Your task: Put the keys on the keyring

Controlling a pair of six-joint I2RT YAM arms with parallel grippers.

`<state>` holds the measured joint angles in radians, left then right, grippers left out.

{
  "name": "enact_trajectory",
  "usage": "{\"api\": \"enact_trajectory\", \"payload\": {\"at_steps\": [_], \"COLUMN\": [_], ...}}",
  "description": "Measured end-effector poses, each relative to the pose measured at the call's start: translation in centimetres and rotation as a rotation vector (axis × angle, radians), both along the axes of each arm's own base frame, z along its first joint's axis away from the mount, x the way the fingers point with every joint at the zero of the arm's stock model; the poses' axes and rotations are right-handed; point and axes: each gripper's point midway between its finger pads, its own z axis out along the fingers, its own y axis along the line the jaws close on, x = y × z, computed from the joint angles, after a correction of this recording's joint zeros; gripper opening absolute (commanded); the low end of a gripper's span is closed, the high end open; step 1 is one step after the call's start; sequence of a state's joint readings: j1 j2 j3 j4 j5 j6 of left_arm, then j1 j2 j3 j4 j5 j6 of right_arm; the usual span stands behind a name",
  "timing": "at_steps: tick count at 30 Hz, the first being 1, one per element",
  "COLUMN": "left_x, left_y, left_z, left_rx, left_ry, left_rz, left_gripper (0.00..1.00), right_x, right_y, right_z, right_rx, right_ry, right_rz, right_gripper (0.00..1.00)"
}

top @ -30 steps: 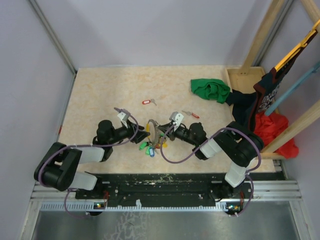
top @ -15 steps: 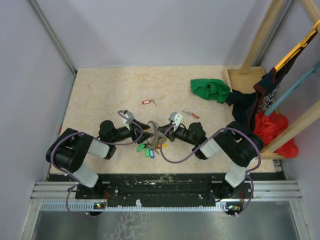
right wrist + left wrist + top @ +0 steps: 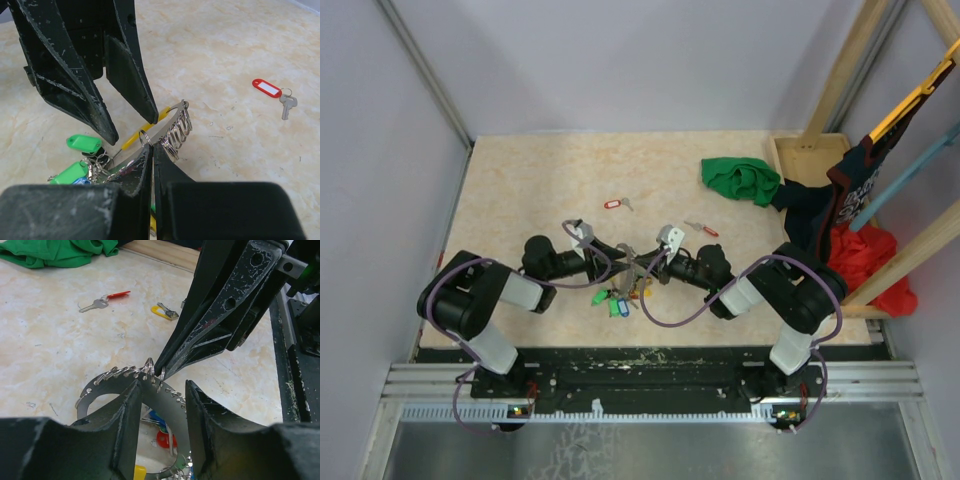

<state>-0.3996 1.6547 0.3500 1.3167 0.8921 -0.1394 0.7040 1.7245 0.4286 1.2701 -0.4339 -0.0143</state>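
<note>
The keyring [image 3: 167, 412], a flat grey ring edged with small split rings, stands tilted up off the table. Green, blue, red and yellow tags [image 3: 611, 300] hang from its low side. My right gripper [image 3: 153, 147] is shut on the ring's upper rim among the split rings [image 3: 179, 131]. My left gripper [image 3: 162, 390] is open, both fingers on the same side of the ring's band, opposite the right gripper [image 3: 161, 371]. A loose key with a yellow head [image 3: 162, 312] lies on the table beyond. In the top view the two grippers meet at the keyring [image 3: 628, 264].
A key with a red oblong tag [image 3: 613, 204] and a slim red-headed key [image 3: 701, 228] lie further back. A green cloth [image 3: 740, 179] sits at the back right beside a wooden tray [image 3: 798, 160] and dark and red clothes [image 3: 865, 262].
My left gripper has moved right onto the keyring and its jaws have narrowed in front of the band. The left elbow has swung inward. The right arm and the ring have stayed put.
</note>
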Motion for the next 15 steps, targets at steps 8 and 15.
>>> {"api": "enact_trajectory", "payload": {"at_steps": [8,15], "left_x": [0.18,0.04], "left_y": [-0.33,-0.72], "left_z": [-0.11,-0.79], "left_rx": [0.015,0.042], "left_ry": [-0.015,-0.008], "left_rz": [-0.013,-0.029], "left_gripper": [0.34,0.17], "right_x": [0.09,-0.05], "right_y": [0.42,0.42], "right_z": [0.54,0.17], "right_rx": [0.008,-0.002], "right_ry": [-0.010,0.003], "right_rz": [0.017,0.022], "right_gripper": [0.00,0.00]}}
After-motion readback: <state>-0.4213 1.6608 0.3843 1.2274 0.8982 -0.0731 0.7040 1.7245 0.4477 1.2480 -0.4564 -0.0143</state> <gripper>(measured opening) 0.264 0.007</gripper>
